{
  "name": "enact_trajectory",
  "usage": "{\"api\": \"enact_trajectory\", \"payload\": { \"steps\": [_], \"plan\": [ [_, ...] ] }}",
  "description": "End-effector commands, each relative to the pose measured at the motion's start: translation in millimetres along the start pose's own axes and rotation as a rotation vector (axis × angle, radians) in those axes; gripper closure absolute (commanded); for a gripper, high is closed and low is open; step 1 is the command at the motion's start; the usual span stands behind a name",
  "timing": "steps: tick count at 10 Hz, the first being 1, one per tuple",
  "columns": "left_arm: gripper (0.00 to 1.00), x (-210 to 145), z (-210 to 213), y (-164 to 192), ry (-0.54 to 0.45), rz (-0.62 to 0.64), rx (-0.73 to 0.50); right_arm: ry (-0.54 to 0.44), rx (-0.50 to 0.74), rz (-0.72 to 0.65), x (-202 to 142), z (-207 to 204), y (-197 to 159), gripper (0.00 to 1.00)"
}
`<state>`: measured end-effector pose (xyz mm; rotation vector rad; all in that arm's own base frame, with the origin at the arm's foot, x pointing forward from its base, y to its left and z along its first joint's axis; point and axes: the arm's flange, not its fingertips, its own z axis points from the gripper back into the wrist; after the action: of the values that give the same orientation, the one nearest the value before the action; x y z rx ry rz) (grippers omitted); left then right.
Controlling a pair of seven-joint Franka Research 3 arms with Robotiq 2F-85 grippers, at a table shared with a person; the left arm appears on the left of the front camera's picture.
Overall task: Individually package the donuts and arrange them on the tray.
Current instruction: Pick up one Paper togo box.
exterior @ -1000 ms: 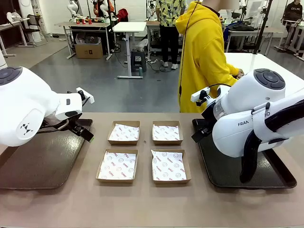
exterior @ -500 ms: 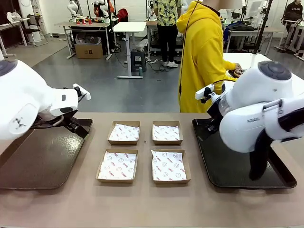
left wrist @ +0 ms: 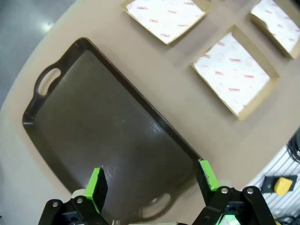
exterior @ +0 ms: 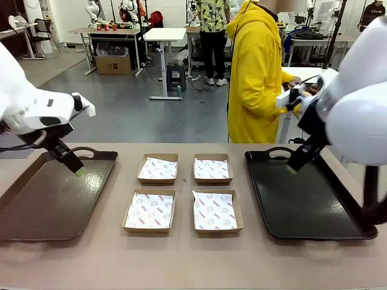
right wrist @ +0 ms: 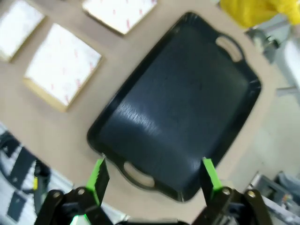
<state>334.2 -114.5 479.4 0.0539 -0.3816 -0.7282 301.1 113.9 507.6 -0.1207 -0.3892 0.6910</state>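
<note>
The donuts are partly in view, by the person's hands at the side table. A dark brown tray (exterior: 54, 202) lies at the table's left and a black tray (exterior: 308, 202) at its right, both bare. My left gripper (exterior: 77, 170) hangs open over the far edge of the brown tray (left wrist: 108, 131); in the left wrist view the gripper (left wrist: 152, 183) has nothing between its green pads. My right gripper (exterior: 292, 168) hangs open over the far left part of the black tray (right wrist: 178, 108); in the right wrist view the gripper (right wrist: 152, 180) is likewise empty.
Several shallow paper-lined cardboard boxes (exterior: 149, 211) sit in a square between the trays, all without contents. A person in a yellow hoodie (exterior: 257, 78) stands at the far side, hands at a white side table (exterior: 305, 75) to the right.
Both arms have lifted and swung outward. The left gripper moved left over the brown tray, the right one up over the black tray. The person's hands stayed at the side table.
</note>
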Motion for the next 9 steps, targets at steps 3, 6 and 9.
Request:
{"api": "enact_trajectory", "payload": {
  "steps": [3, 6, 9],
  "plan": [
    [0.0, 0, 0, 0, 0.0, 0.0, 0.0, 0.0, 0.0, 0.0, 0, 0, 0, 0.0],
    [0.0, -3, 10, -2, 0.005, -0.004, 0.003, 0.008, -0.021, 0.014, -8, 12, 1, 0.0],
    [0.0, -29, 0, 49, -0.339, 0.369, -0.688, -0.445, 0.763, -0.405, -42, -2, -62, 0.0]
  ]
}}
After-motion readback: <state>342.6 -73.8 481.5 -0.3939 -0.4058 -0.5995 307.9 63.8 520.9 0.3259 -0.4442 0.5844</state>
